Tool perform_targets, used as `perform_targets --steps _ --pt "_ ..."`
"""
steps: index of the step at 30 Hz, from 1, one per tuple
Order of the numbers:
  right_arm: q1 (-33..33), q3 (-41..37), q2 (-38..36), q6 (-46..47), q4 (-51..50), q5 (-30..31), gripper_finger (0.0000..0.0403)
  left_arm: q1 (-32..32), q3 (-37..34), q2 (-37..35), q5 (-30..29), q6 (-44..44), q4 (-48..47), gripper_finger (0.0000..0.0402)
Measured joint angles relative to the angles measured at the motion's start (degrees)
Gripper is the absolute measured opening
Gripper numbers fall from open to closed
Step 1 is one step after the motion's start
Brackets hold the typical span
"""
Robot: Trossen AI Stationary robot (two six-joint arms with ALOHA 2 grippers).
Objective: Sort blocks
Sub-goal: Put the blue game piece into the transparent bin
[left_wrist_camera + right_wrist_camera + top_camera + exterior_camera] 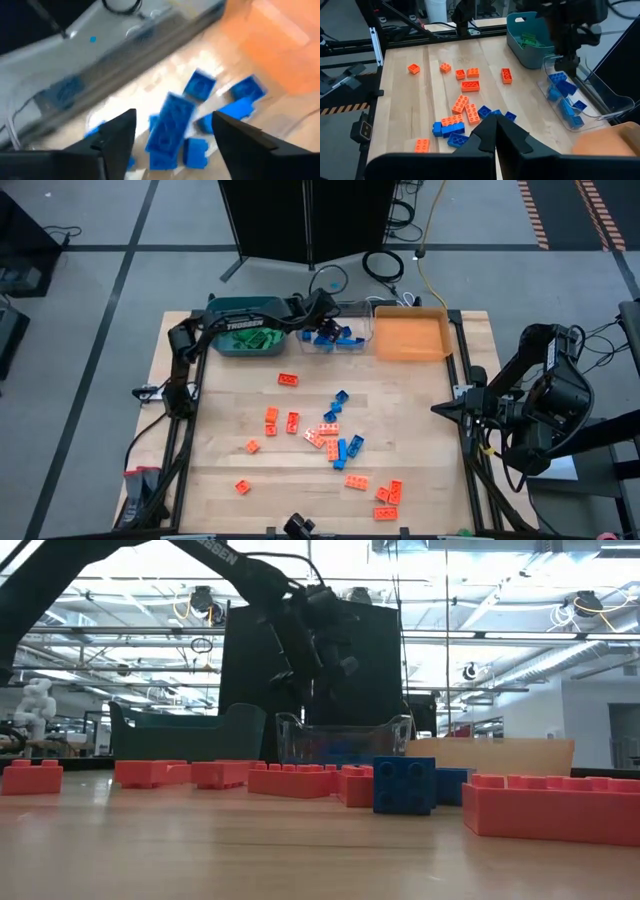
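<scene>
My left gripper [322, 322] hangs open over the clear bin [345, 332] at the table's far edge. In the left wrist view its fingers [120, 137] stand wide apart. Below the gap a tilted blue block [171, 127] shows among other blue blocks [247, 90] in the bin, clear of both fingers. Whether it rests or falls I cannot tell. Orange-red blocks [290, 380] and blue blocks [341, 397] lie scattered on the table's middle and near part. Green blocks [262, 340] lie in the teal bin [228, 343]. My right gripper [495, 134] waits shut above the table's right edge.
An orange bin [410, 335] stands right of the clear bin along the far edge. Black frame rails [190, 410] run down both sides of the table. The low view shows orange-red blocks [545, 805] and a blue block [405, 785] close to the near edge.
</scene>
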Motion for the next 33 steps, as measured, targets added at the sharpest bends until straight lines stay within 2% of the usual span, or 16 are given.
perform_targets --steps 4,7,11,14,17,23,25,28,33 --pt "0.01 0.0 0.0 0.02 0.03 0.0 0.0 -0.13 1.87 -0.24 0.92 1.1 -0.04 0.0283" --pt "0.0 0.0 0.0 0.02 0.13 0.0 0.0 -0.79 3.34 -0.61 8.23 2.56 -0.5 0.0285" --pt "0.0 0.0 0.0 0.02 0.11 -0.02 0.0 -4.58 5.48 -3.12 19.02 12.08 0.08 0.0286" --pt "0.0 0.0 0.01 0.02 0.11 -0.04 0.0 -8.94 5.56 -4.11 20.33 12.99 0.56 0.0287" --pt "0.0 0.0 0.02 0.02 0.11 -0.04 0.0 -13.95 4.86 -4.11 18.35 11.57 -0.28 0.0287" --pt "0.0 0.0 0.2 -0.11 -0.01 1.33 0.0 -23.09 2.86 -0.68 -0.05 8.68 -1.03 0.0288" --pt "0.0 0.0 0.2 -0.11 -0.02 1.31 0.0 -24.66 2.85 0.75 -4.33 8.55 0.44 0.0288" --pt "0.0 0.0 0.2 -0.03 -0.02 1.18 0.0 -26.06 3.0 3.34 -6.87 7.2 1.78 0.0288" --pt "0.01 0.0 0.2 0.02 0.07 0.85 0.0 -26.2 2.91 8.14 -6.81 3.61 3.43 0.0288"
